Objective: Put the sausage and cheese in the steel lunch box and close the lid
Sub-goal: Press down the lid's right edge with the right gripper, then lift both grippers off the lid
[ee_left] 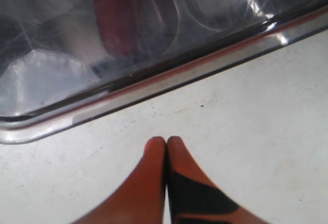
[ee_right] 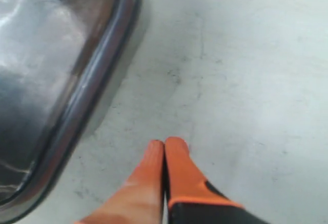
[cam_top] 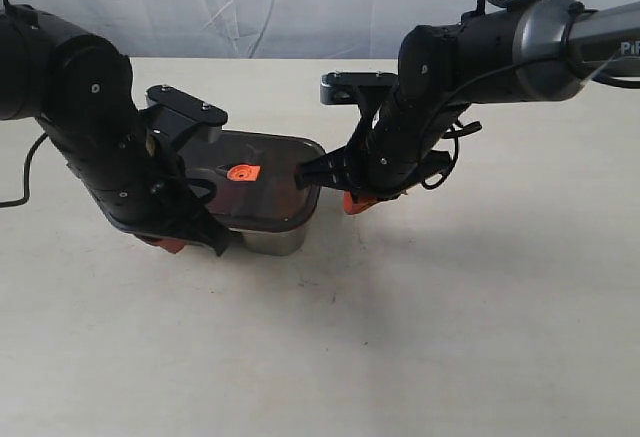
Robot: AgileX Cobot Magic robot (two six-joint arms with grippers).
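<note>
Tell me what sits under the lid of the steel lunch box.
Through the dark lid, the left wrist view shows a blurred red shape, apparently the sausage, in the steel lunch box. The cheese cannot be made out.

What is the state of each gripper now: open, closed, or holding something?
Left gripper: closed, holding nothing.
Right gripper: closed, holding nothing.
</note>
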